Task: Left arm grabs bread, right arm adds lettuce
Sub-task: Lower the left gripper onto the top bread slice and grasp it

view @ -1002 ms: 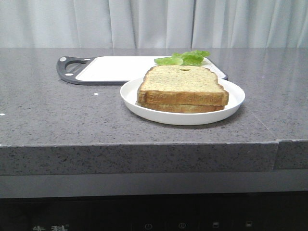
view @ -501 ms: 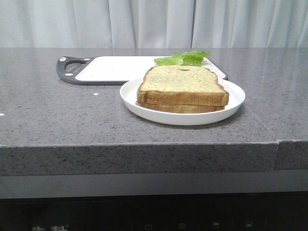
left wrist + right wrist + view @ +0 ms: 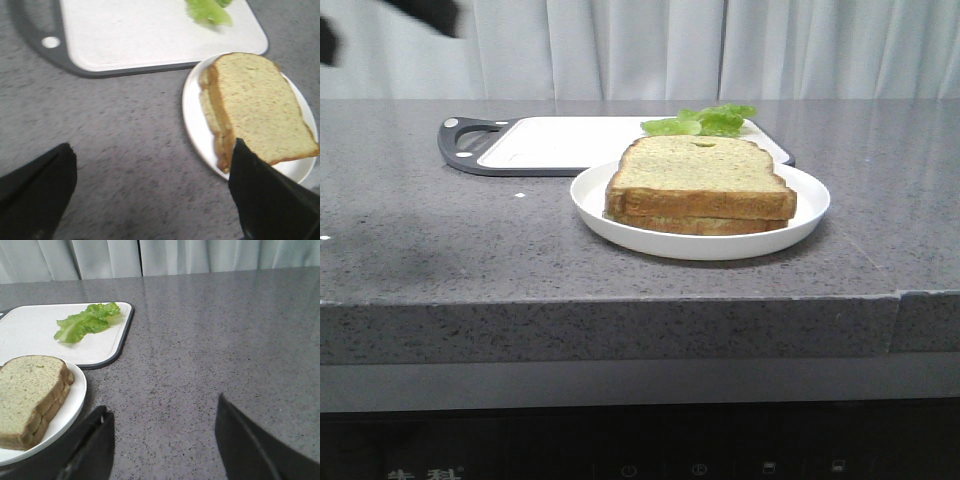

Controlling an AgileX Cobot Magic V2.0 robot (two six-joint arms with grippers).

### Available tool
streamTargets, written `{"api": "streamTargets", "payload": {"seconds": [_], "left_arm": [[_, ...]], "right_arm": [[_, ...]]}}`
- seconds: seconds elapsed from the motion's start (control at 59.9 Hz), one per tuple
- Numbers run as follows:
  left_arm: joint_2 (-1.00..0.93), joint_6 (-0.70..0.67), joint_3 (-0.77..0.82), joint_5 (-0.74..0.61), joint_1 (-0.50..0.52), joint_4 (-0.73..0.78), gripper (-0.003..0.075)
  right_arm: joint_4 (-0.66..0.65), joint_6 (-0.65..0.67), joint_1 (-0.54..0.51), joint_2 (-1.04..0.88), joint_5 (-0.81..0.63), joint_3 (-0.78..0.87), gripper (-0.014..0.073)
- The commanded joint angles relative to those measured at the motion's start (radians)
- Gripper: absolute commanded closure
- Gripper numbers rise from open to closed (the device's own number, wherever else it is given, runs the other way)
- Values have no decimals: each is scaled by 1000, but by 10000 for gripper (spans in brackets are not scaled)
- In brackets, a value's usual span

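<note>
**Two bread slices on one plate, one bunch of lettuce on the board, both grippers open and empty**

A round white plate (image 3: pixel 700 235) sits near the front edge of the grey speckled stone worktop (image 3: pixel 440 250), about midway along it. On it lie two square toasted slices, stacked: the bread (image 3: pixel 700 178), golden-crusted with a pale speckled face, rests on top of a thinner-looking second slice (image 3: pixel 695 224) whose edge shows just beneath.

Behind the plate, toward the back edge, lies one white cutting board with a dark grey rim and handle (image 3: pixel 560 143). One bunch of bright green ruffled lettuce (image 3: pixel 705 121) rests on the board's right end, apart from the plate.

The left gripper (image 3: pixel 150 190), black, hangs over bare worktop just beside the plate, jaws spread wide and holding nothing; one finger (image 3: pixel 265 195) overlaps the bread's near corner in its wrist view. A dark blur of the left arm (image 3: pixel 430 12) shows at the top left of the front view.

The right gripper (image 3: pixel 162 440) is likewise spread apart and empty, over the worktop to the right of the plate.
</note>
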Motion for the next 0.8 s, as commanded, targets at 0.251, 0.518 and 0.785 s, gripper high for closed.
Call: {"api": "streamTargets", "payload": {"seconds": [0.251, 0.518, 0.785], "left_arm": [[368, -3, -356, 28, -167, -17, 125], [511, -3, -452, 67, -194, -17, 176], [529, -3, -452, 75, -194, 9, 253]], "right_arm": [[-9, -4, -4, 14, -72, -34, 130], [-11, -4, -4, 14, -72, -34, 130], [-13, -4, -4, 14, -72, -34, 130]]}}
